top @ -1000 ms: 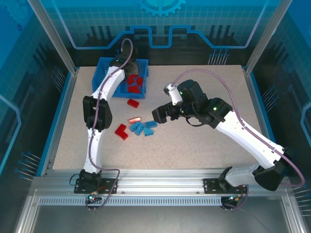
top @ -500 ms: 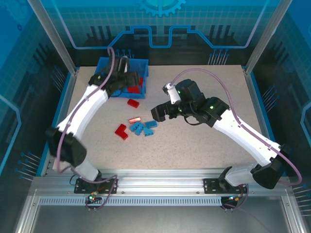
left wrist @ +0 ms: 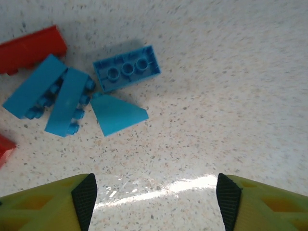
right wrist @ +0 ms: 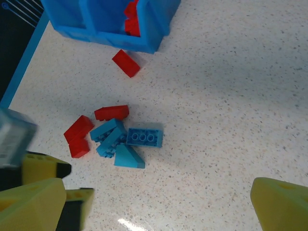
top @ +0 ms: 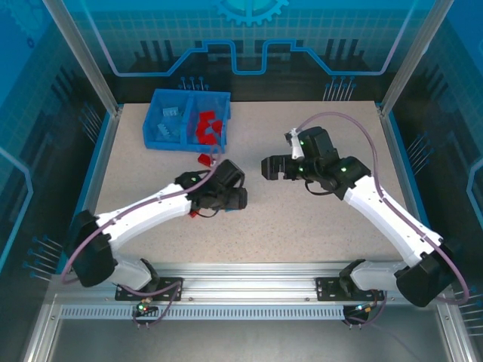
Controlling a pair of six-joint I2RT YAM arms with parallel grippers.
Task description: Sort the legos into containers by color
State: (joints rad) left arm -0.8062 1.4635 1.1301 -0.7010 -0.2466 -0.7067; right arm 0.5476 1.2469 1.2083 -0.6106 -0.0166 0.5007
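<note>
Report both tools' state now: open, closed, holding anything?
Left tool: open, holding nothing.
Right tool: open, holding nothing.

Legos (left wrist: 126,72) packed touching, bare table (left wrist: 231,96) all around

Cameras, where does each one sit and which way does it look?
Top external: high behind the arm bases, looking down on the table and blue bin; both white arms show.
Left wrist: on the left arm, looking down at loose blue bricks; the left jaws, yellow and wide apart, edge the bottom.
Right wrist: on the right arm, looking down and ahead toward the bin; the right jaws, yellow, sit in the bottom corners.
Shared: the studded blue brick and blue wedge lie in both wrist views.
</note>
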